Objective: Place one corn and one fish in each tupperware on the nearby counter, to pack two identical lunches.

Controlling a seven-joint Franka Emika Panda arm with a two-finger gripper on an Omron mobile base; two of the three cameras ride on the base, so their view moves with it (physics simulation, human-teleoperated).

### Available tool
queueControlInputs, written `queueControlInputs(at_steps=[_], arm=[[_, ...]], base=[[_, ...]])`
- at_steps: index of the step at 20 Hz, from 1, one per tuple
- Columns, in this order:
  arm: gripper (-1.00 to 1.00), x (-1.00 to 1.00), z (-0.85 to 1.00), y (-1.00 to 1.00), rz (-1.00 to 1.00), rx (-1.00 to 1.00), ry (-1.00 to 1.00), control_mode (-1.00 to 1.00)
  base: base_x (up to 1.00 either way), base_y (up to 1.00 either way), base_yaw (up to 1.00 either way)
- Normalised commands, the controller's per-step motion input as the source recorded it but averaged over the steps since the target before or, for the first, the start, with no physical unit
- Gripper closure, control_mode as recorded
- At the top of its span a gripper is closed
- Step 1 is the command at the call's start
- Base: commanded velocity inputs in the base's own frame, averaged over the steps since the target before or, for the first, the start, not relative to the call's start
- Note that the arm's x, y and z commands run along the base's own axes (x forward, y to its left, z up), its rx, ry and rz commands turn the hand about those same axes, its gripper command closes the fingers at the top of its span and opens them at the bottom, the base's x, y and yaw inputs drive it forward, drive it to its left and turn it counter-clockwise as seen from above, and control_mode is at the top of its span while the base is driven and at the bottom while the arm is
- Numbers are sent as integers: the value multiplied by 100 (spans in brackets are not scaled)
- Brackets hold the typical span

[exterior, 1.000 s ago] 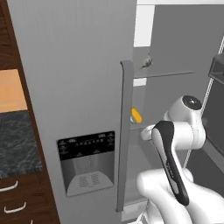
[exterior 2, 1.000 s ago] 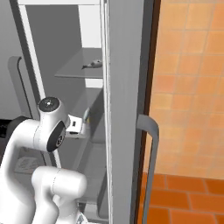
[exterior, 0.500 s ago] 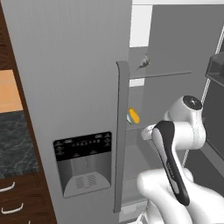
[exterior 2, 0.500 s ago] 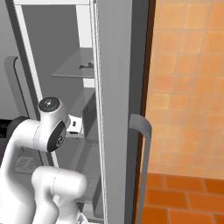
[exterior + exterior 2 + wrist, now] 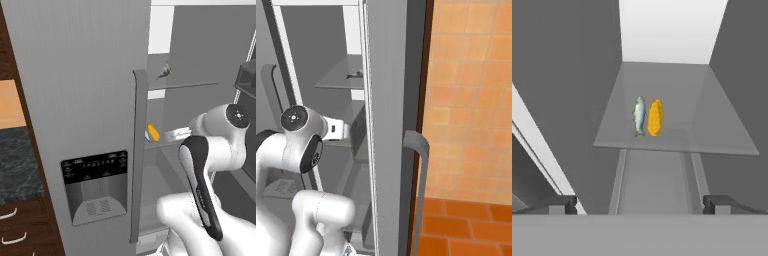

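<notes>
The small yellow-orange corn (image 5: pixel 655 117) lay close beside the silvery grey-blue fish (image 5: pixel 639 115) on the grey fridge shelf (image 5: pixel 712 125). The released end effector (image 5: pixel 639 202) could grab both.

The white arm (image 5: pixel 301 150) is reaching into the open fridge, beside its grey door edge (image 5: pixel 387 125) and curved handle (image 5: pixel 418 185).

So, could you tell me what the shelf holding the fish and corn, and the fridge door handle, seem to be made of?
The shelf looks like glass or clear plastic: the channel below shows faintly through its glossy surface. The fish and corn lie on it side by side. The door handle looks like matte grey metal or painted plastic; its flat, even shading leaves that open.
</notes>
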Motion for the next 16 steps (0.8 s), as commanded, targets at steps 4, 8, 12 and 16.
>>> queueControlInputs(at_steps=[4, 8, 12, 16], arm=[[-100, 9, 91, 0, -13, 11, -21, -100], [-100, 26, 97, -23, -16, 29, -5, -100], [-100, 46, 75, -26, -1, 34, -5, -100], [-100, 57, 52, -7, -5, 37, -4, -100]], base=[[0, 0, 0], [0, 0, 0], [0, 0, 0], [0, 0, 0]])
